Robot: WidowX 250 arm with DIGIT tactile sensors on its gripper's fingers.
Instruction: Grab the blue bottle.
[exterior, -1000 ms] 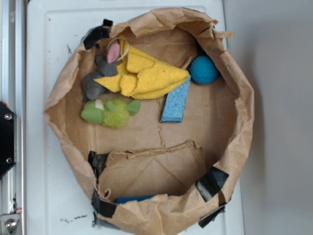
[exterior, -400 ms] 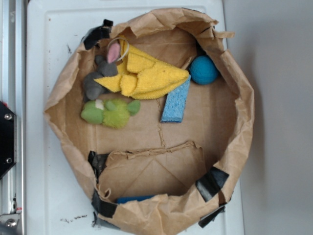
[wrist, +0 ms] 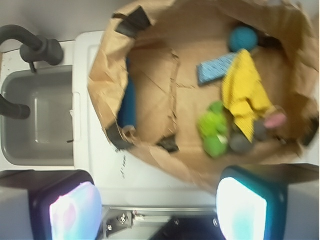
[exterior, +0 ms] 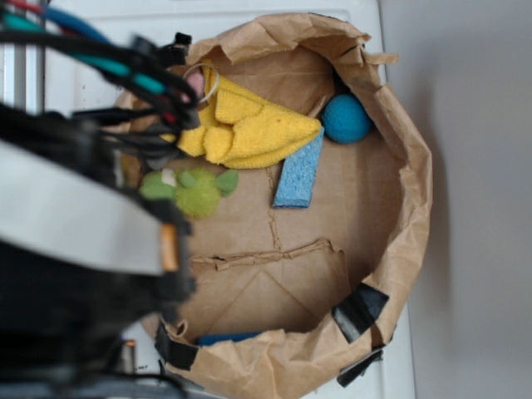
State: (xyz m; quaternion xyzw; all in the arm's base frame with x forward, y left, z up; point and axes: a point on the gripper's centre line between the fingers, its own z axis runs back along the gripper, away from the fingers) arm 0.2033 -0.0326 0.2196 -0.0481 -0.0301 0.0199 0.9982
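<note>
Where the bag wall (wrist: 107, 75) folds, blue bottle (wrist: 129, 102) lies wedged

Paper bag (exterior: 399, 216) lies open on the tabletop (exterior: 91, 66). In the exterior view:
- ball (exterior: 346, 118) at upper right inside;
- sponge (exterior: 299, 170) just below-left of it;
- cloth (exterior: 245, 129) left of the sponge, touching it;
- plush toy (exterior: 195, 189) below the cloth;
- bottle (exterior: 226, 338) behind the bag's folded flap, at the bottom wall.

Sink (wrist: 37, 120) lies beside the bag in the wrist view.

Blue bottle (wrist: 128, 102), teal ball (exterior: 346, 118), yellow cloth (exterior: 249, 126), green toy (exterior: 189, 189), pale-blue speckled sponge (exterior: 299, 171), brown bag (exterior: 407, 191).
</note>
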